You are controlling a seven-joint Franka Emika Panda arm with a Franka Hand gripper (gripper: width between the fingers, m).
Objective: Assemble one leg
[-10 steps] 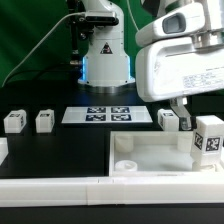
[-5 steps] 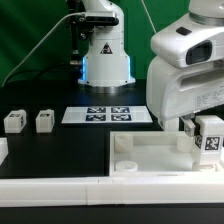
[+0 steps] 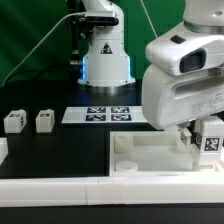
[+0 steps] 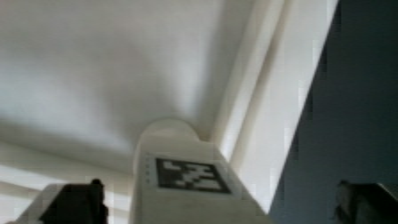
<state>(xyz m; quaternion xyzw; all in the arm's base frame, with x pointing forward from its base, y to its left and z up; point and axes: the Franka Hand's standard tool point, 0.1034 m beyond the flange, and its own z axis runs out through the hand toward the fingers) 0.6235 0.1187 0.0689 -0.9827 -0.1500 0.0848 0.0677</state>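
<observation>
A leg (image 3: 212, 141), a stubby white piece with a black-and-white tag, stands upright at the right end of the large white panel (image 3: 150, 156). My gripper (image 3: 203, 132) is low over it. In the wrist view the leg (image 4: 187, 170) stands between my two dark fingertips (image 4: 71, 203), with a gap on each side, so the gripper (image 4: 217, 208) is open and not touching it. The panel (image 4: 107, 80) fills most of that view. Two more legs (image 3: 13, 121) (image 3: 44, 121) lie on the black table at the exterior view's left.
The marker board (image 3: 97, 114) lies behind the panel, in front of the robot base (image 3: 105, 55). A long white rail (image 3: 90, 190) runs along the front edge. A small white piece (image 3: 2, 150) shows at the left border.
My gripper has come down over the upright leg. It now hides the leg that lay behind the panel's right end.
</observation>
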